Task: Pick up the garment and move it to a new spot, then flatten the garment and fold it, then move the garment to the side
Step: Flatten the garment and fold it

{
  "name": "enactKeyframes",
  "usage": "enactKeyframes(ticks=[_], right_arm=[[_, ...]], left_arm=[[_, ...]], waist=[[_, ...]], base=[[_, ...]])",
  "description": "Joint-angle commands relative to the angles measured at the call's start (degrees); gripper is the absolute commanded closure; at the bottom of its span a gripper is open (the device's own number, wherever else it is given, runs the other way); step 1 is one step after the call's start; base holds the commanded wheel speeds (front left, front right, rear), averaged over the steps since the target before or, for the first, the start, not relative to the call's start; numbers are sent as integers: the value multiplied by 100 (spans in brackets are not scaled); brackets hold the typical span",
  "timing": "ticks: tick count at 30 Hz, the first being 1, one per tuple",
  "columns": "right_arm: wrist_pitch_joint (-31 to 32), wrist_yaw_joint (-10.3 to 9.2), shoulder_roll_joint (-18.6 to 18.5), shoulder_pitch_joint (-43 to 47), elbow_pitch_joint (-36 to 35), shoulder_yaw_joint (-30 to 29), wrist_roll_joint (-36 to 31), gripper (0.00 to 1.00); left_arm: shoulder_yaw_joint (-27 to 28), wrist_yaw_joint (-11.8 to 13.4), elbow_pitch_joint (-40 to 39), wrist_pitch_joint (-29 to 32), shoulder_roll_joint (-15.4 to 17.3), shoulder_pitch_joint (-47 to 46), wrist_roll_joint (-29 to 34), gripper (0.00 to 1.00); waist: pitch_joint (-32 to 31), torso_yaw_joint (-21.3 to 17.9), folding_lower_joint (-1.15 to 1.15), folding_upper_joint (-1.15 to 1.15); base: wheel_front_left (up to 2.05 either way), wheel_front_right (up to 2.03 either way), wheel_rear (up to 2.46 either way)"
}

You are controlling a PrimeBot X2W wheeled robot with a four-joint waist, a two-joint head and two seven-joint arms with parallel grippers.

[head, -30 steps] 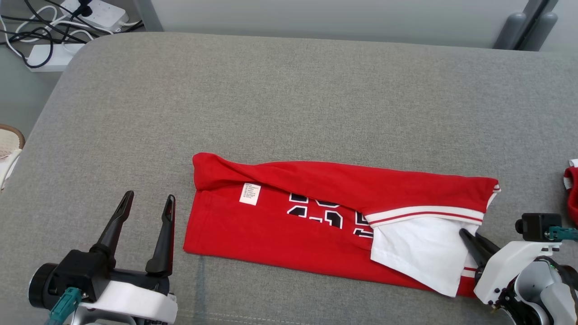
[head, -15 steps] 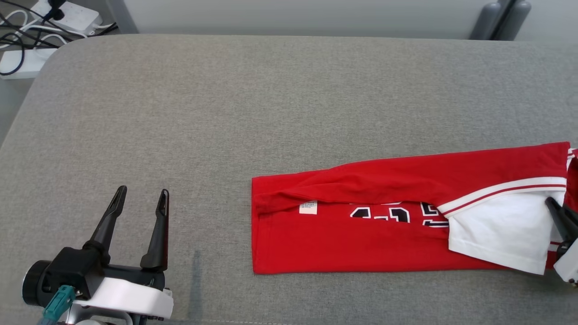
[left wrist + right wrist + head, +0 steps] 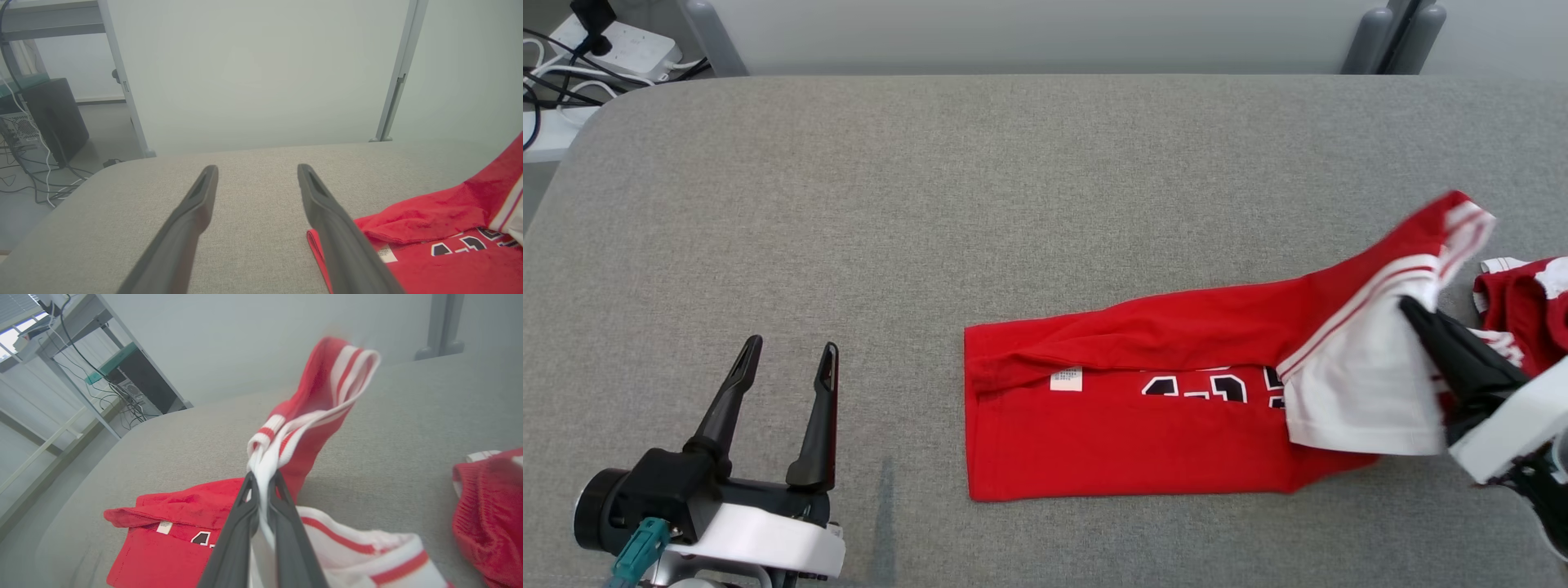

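Most of folded red garment (image 3: 1127,433) flat toward front right of grey padded surface (image 3: 1013,204); right end lifted, white striped trim pinched between closed fingers of right gripper (image 3: 1413,310). At near left, left gripper (image 3: 788,355) spread wide, empty, well apart from garment's left edge. Broad bare stretch behind and leftward. By right edge, second red cloth (image 3: 1523,298). Beyond far-left corner, cables and power strips (image 3: 613,49) on floor; pale wall (image 3: 1029,33) behind.
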Motion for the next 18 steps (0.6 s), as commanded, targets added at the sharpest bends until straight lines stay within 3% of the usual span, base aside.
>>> enactKeyframes(ticks=[1, 8, 13, 18], right_arm=[[84, 2, -48, -90, -334, 77, 59, 100], [507, 2, 1017, -702, -670, 763, 71, 100], [427, 2, 1772, -1215, -54, 1322, -101, 100], [286, 2, 2195, -1564, 853, 1809, -225, 100]], left_arm=[[244, -36, -96, -53, 156, -241, 44, 0], [204, -101, -74, -53, 80, -302, 79, 0], [186, -145, -38, -53, -4, -360, 113, 0], [152, -196, -1, -53, -73, -424, 151, 0]], waist=[[-5, 7, 0, 0], [-7, 151, 0, 0], [33, 378, 0, 0], [57, 648, 0, 0]], base=[[0, 0, 0], [0, 0, 0], [0, 0, 0], [0, 0, 0]])
